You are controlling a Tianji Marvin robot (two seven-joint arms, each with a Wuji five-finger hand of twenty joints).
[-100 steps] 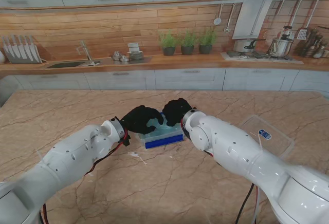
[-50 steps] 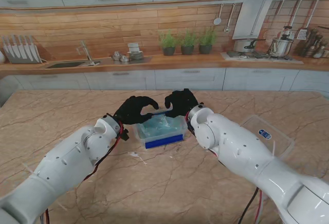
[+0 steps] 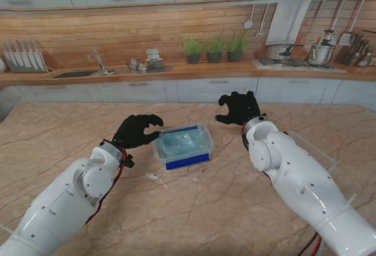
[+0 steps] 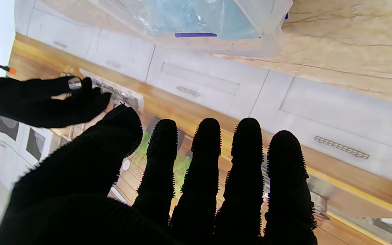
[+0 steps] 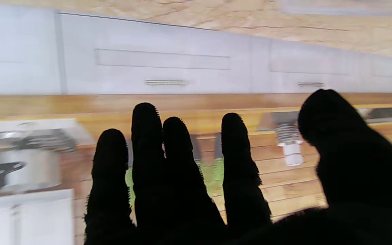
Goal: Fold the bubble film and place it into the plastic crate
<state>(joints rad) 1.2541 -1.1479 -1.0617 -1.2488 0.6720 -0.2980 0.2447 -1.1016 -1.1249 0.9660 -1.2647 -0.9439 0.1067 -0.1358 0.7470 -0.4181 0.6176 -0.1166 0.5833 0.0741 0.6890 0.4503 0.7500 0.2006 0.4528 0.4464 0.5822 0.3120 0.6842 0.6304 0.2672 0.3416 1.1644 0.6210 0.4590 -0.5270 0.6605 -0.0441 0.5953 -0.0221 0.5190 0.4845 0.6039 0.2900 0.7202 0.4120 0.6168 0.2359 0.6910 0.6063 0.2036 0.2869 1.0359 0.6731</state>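
A clear plastic crate (image 3: 202, 148) with blue clips on two sides stands mid-table, and the folded bubble film (image 3: 181, 142) lies inside it, pale blue-green. In the left wrist view the crate (image 4: 267, 30) and the film (image 4: 196, 17) show past the fingertips. My left hand (image 3: 135, 130), in a black glove, hovers just left of the crate with fingers apart and nothing in it. My right hand (image 3: 238, 108) is raised to the right of and beyond the crate, fingers spread, holding nothing. The right wrist view shows only my right hand (image 5: 196, 177) against the far cabinets.
A clear plastic lid (image 3: 305, 153) with a blue label lies flat on the marble table (image 3: 194, 209) at the right, beside my right forearm. The kitchen counter with sink, plants and stove runs along the far wall.
Both hands have lifted off the crate and drawn apart: the left back to the left, the right up and to the right. The film stays in the crate.
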